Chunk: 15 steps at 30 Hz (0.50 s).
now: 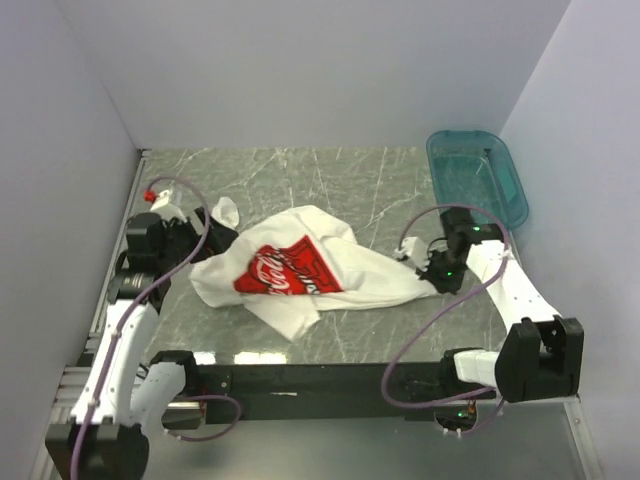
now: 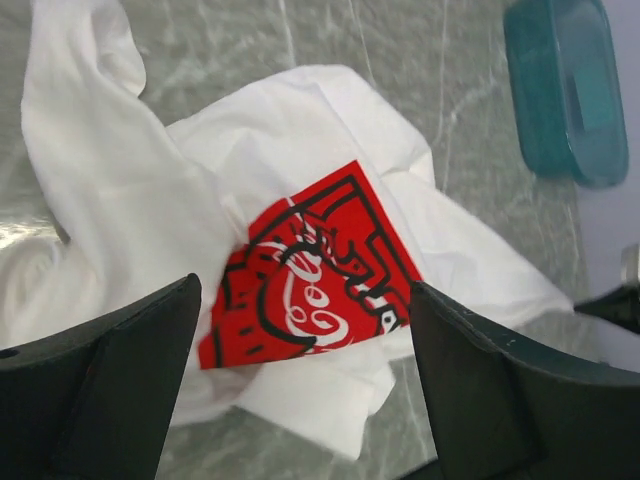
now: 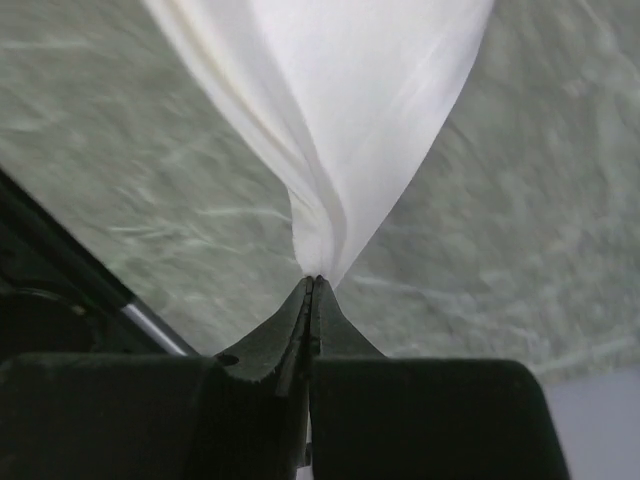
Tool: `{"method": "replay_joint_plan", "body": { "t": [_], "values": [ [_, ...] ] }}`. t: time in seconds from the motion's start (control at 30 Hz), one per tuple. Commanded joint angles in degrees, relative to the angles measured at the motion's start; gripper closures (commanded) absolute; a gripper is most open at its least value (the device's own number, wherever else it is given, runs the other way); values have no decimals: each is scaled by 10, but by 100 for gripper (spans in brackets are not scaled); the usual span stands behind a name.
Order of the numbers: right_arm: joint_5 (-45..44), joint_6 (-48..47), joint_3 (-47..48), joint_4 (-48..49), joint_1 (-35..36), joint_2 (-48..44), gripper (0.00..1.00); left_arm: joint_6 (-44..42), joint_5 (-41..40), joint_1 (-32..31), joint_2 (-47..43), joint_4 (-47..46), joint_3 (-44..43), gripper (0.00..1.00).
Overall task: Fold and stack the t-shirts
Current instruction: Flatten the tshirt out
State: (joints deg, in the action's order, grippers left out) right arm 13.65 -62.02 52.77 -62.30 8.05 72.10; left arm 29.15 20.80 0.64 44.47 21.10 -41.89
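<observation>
The left arm (image 1: 115, 340) and the right arm (image 1: 510, 290) are white with black joints, each carrying a purple cable (image 1: 388, 375) (loosely looped). The left gripper (image 2: 305, 290) is black.

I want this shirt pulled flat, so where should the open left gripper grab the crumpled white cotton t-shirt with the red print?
On the white cotton t-shirt, grip the loose flap at its far-left end, coming from above. It sticks out clear of the crumpled middle, and the right gripper is shut on the opposite corner, so pulling apart would probably stretch it.
</observation>
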Motion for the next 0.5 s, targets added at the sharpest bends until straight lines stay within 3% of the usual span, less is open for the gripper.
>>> {"method": "replay_joint_plan", "body": {
  "t": [0.0,0.13,0.17,0.27,0.4,0.47],
  "values": [
    [-44,-79,-1,22,-77,-25,100,-5,74,-31,69,7,-60,10],
    [-32,-65,-14,60,-108,-6,100,4,53,-92,138,89,-121,15],
    [-26,-58,-15,74,-109,-1,93,15,48,-106,146,117,-124,16],
    [38,-46,2,54,-109,3,59,48,32,-173,149,131,-108,17],
    [167,-32,46,9,-76,-9,49,55,-54,-238,167,142,-108,16],
    [188,18,46,43,4,-21,49,39,-115,-239,194,147,-150,14]
  ]
}}
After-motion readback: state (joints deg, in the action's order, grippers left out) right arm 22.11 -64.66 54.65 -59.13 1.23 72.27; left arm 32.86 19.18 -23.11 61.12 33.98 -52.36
